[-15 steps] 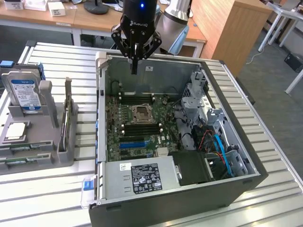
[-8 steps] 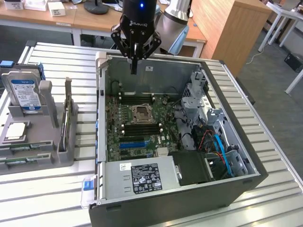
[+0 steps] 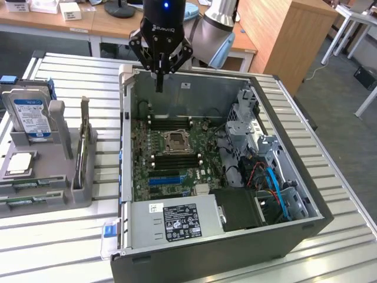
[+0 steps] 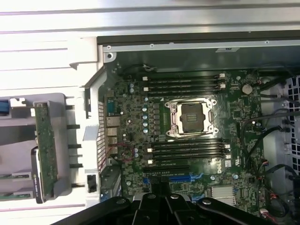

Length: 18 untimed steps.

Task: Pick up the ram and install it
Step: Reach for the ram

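The ram is a thin green stick lying flat in the grey holder at the exterior view's left, outside the open computer case. In the wrist view a green strip of the ram shows in the same holder. My gripper hangs over the case's far wall, above the motherboard, well away from the ram. Its fingers are shut together with nothing between them. In the wrist view the gripper sits over the board's blue slots. The black memory slots lie on both sides of the processor socket.
The holder also carries a hard drive, a square silver processor chip, a second green stick and an upright green card. A power supply fills the case's near end. Cables and a drive cage crowd the exterior view's right.
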Each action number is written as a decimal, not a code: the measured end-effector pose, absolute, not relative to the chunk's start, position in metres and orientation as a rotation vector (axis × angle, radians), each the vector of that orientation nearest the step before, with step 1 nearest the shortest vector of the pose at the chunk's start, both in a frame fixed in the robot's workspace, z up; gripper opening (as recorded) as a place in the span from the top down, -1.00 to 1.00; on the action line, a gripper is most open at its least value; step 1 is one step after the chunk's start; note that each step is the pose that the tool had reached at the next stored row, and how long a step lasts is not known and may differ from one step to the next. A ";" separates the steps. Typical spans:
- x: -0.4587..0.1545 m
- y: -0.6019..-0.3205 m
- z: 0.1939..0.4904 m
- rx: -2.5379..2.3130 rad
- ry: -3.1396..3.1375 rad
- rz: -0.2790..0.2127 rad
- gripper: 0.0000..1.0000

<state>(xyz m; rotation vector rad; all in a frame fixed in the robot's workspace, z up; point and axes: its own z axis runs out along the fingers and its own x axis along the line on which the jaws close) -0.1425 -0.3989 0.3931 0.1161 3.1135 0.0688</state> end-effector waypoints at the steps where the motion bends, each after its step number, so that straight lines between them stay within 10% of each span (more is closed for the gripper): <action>1: -0.145 -0.399 0.393 0.116 3.113 0.069 0.79; 18: -0.200 -0.399 0.392 0.116 3.116 0.069 0.79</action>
